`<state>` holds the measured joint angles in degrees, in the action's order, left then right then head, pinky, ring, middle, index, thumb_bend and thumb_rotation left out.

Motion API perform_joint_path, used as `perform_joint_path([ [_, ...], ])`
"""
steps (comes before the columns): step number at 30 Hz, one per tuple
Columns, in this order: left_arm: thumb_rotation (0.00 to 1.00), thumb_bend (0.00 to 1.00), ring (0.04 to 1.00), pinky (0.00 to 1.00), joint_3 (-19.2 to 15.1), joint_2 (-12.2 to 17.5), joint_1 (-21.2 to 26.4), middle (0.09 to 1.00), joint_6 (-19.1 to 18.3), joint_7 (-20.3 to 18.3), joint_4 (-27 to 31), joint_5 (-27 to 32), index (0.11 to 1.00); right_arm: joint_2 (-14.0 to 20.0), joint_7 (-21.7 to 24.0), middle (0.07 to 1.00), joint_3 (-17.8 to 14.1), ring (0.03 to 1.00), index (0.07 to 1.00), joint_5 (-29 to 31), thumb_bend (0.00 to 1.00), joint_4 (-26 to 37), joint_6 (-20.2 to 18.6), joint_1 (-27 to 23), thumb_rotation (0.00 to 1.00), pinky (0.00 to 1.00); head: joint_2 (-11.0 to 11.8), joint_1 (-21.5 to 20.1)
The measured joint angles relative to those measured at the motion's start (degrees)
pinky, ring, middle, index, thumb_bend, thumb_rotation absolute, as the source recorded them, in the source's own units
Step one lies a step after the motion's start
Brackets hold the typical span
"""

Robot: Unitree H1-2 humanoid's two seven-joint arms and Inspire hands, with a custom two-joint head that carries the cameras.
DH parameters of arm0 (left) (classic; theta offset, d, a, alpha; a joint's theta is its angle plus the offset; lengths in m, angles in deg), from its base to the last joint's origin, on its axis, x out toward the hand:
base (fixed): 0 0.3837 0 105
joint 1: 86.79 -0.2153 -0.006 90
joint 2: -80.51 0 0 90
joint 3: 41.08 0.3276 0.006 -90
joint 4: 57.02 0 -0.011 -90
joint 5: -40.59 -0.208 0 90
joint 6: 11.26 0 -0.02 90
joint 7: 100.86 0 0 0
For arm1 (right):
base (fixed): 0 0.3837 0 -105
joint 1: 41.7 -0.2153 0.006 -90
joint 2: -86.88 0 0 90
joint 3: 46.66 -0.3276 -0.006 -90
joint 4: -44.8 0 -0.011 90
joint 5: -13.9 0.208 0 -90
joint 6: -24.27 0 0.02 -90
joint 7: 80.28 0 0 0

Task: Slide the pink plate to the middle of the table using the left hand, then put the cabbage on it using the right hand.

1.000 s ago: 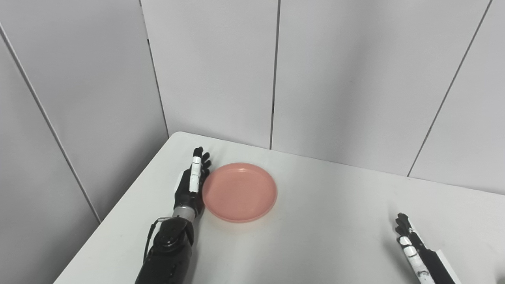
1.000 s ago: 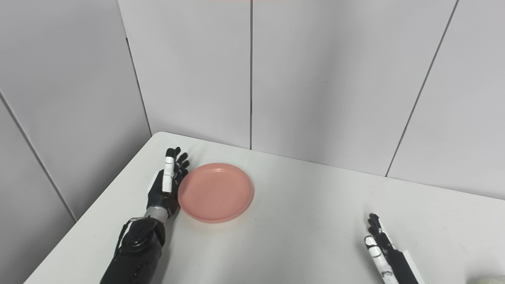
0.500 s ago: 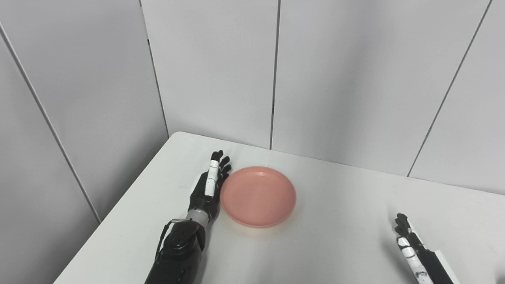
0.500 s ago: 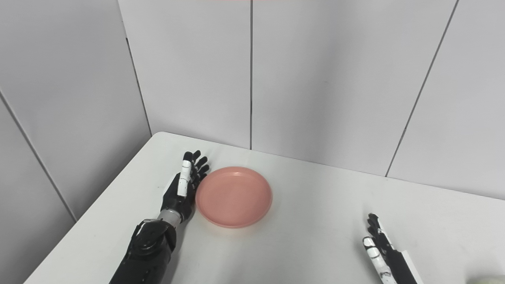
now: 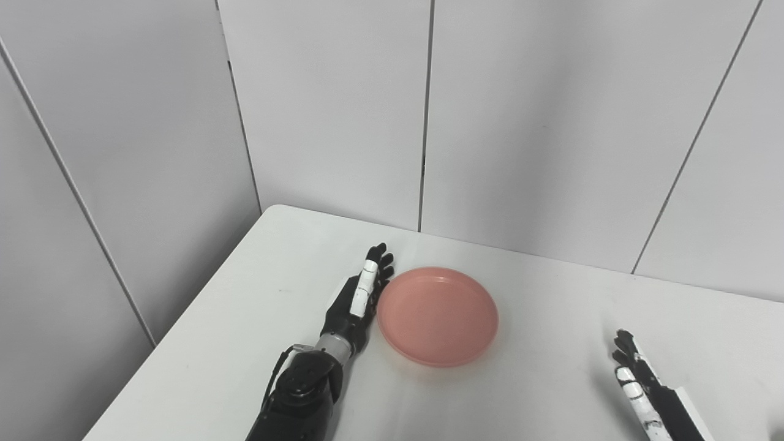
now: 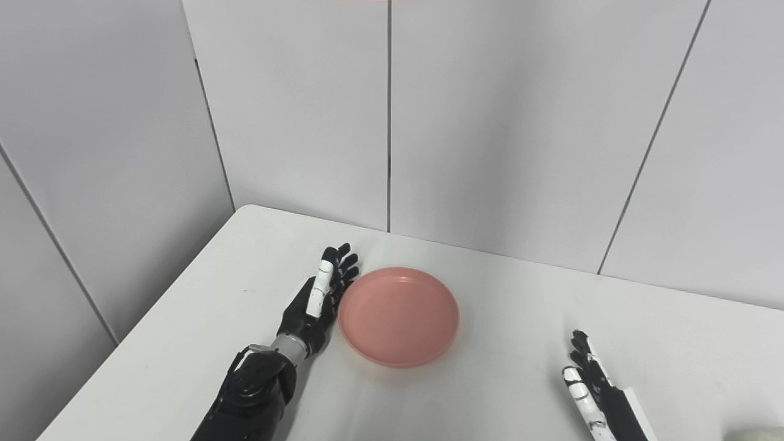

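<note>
The round pink plate (image 5: 437, 315) lies flat on the white table (image 5: 539, 380). My left hand (image 5: 357, 302) stands on its edge, fingers straight and open, pressed against the plate's left rim. My right hand (image 5: 637, 383) rests open near the table's front right, fingers stretched out, holding nothing. A pale green sliver of the cabbage (image 6: 756, 434) shows at the bottom right corner of the right eye view; most of it is cut off by the frame.
Grey wall panels (image 5: 520, 122) close off the table's back and left sides. The table's left edge (image 5: 184, 318) runs diagonally beside my left arm.
My left hand has pushed the pink plate to the right, toward the table's middle. The right hand has stayed where it was.
</note>
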<state>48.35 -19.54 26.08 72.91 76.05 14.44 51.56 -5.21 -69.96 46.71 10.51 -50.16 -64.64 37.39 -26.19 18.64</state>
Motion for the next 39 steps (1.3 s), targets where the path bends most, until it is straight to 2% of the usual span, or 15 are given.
perform_joint_path([
  [3, 1.00, 0.89, 0.983, 1.00, 1.7, 0.0, -0.5, 0.983, -0.2, -0.1, 1.1, -1.7, 0.992, 0.0, -0.2, 0.983, 0.2, 0.968, 0.982, -0.3, 0.40, 0.0, 0.0, 0.0, 1.00, 0.95, 0.0, -0.5],
  [6, 1.00, 0.80, 0.999, 1.00, 3.0, -0.4, -0.9, 0.999, -0.3, -0.4, 1.6, -2.4, 1.000, 0.0, -0.5, 0.973, 0.4, 0.955, 0.974, -1.1, 0.43, -0.3, 0.5, 0.0, 1.00, 0.93, 0.0, -1.6],
  [11, 1.00, 0.78, 1.000, 1.00, 4.8, -1.0, -0.9, 1.000, -0.1, -1.3, 1.6, -3.1, 1.000, 0.2, -1.4, 0.968, 0.6, 0.943, 0.965, -2.1, 0.44, -1.9, 3.0, -0.3, 1.00, 0.91, 0.0, -2.4],
  [23, 1.00, 0.82, 0.996, 1.00, 6.3, -3.2, -1.4, 1.000, 0.2, -2.6, 1.4, -3.0, 1.000, 0.2, -3.0, 0.953, 1.2, 0.930, 0.954, -4.0, 0.48, -3.3, 5.6, -0.4, 1.00, 0.89, -0.4, -4.8],
  [31, 1.00, 0.82, 0.999, 0.99, 8.9, -3.3, -2.1, 1.000, 2.0, -4.0, 1.3, -3.6, 1.000, 0.2, -4.1, 0.950, 2.0, 0.928, 0.953, -5.6, 0.52, -3.5, 5.7, -0.5, 1.00, 0.90, -0.7, -6.2],
  [39, 1.00, 0.85, 1.000, 1.00, 9.6, -3.5, -2.4, 1.000, 3.3, -5.4, 0.3, -3.4, 1.000, 0.2, -4.3, 0.951, 2.3, 0.927, 0.957, -5.6, 0.52, -3.5, 5.7, -0.5, 1.00, 0.90, -0.8, -6.9],
])
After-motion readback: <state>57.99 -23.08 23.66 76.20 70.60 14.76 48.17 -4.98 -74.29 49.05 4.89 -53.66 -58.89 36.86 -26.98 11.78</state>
